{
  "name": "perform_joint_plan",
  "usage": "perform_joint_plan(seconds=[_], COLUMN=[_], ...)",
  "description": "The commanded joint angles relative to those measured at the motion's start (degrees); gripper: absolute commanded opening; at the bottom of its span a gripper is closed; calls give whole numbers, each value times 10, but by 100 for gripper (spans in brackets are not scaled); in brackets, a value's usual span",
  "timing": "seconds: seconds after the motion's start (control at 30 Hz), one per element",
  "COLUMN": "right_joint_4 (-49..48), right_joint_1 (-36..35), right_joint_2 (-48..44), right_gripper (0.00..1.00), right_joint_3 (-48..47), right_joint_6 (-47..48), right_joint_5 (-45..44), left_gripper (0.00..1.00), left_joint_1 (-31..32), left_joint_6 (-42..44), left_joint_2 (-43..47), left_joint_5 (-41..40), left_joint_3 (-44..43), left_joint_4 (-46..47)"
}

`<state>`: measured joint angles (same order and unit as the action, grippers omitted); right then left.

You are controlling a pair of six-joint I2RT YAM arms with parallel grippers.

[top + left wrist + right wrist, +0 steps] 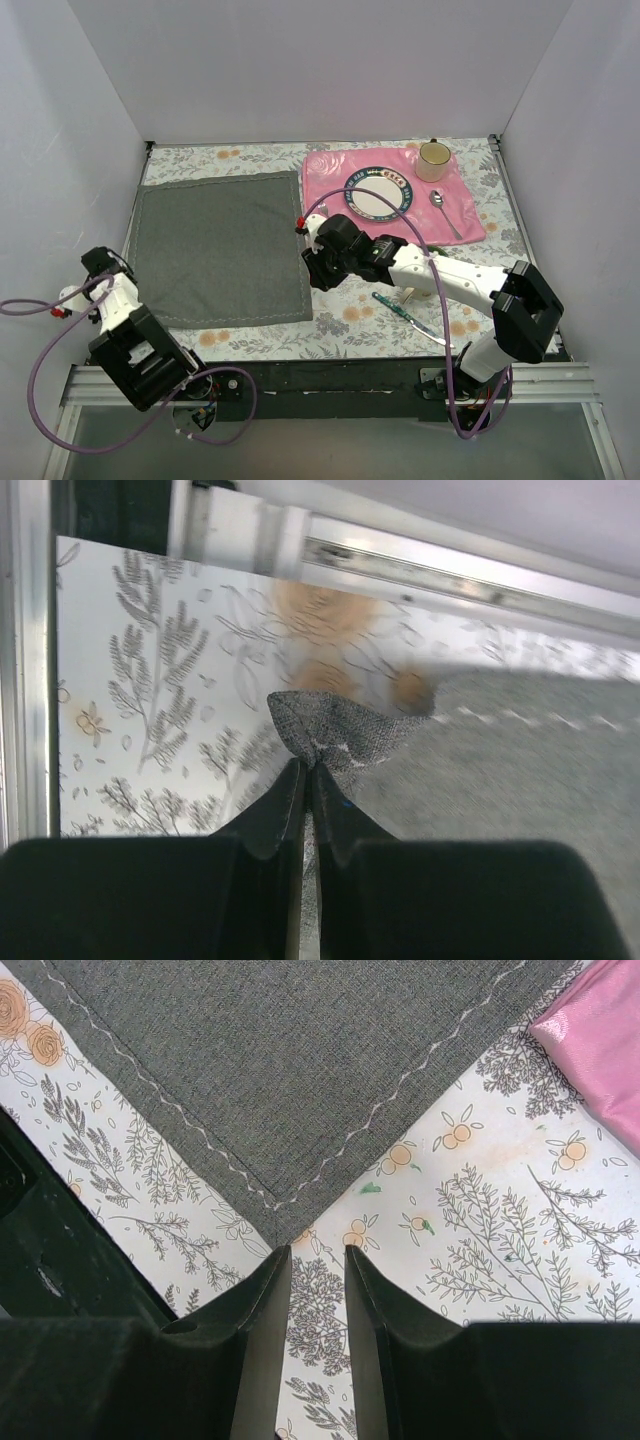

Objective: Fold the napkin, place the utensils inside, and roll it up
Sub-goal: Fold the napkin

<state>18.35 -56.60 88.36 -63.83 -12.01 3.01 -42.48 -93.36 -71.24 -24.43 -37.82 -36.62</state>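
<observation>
Two near corners of the napkin (220, 245) matter at this moment. At the napkin's near left corner, the left gripper (305, 770) is pressed tight on a small peak of grey cloth, lifting it off the floral tablecloth (350, 322). That is probably so the edge can be carried over for the first fold. The rest of the napkin lies flat and unfolded.

At the napkin's near right corner, the right gripper (317, 1255) is slightly parted and holds nothing. Its tips hover well above the stitched corner, seemingly lined up to take it.

Right of the napkin lies a green-handled utensil (398, 306). Its metal blade is in view, so I can tell it is a knife. Farther right of the napkin, the pink placemat (465, 222) bears a plate (352, 183), a cup (433, 160) and a spoon (445, 212). From above, the left arm hides its own fingers.
</observation>
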Motion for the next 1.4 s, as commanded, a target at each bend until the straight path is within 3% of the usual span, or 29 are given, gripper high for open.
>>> perform_joint_plan(seconds=[0.0,0.07,0.17,0.4,0.6,0.93,1.37], right_joint_4=[5,12,20,26,27,31,30], right_joint_1=[6,13,31,94,137,180,189], right_joint_2=[-26,-35,-53,-97,-116,-115,-88], right_gripper=[36,36,36,37,38,38,38], right_joint_3=[6,4,3,11,27,42,33], right_joint_6=[2,2,0,-2,1,8,8], right_joint_5=[4,8,13,19,20,26,36], left_gripper=[0,0,0,0,0,0,0], left_joint_1=[82,156,240,445,541,601,637], left_joint_6=[-9,-16,10,177,273,327,374], left_joint_2=[45,37,-8,-144,-293,-463,-558], left_joint_5=[-54,-95,-94,-41,-8,-12,-38], left_joint_3=[-67,-95,-149,-262,-393,-588,-728], left_joint_4=[-40,-56,-37,92,145,145,144])
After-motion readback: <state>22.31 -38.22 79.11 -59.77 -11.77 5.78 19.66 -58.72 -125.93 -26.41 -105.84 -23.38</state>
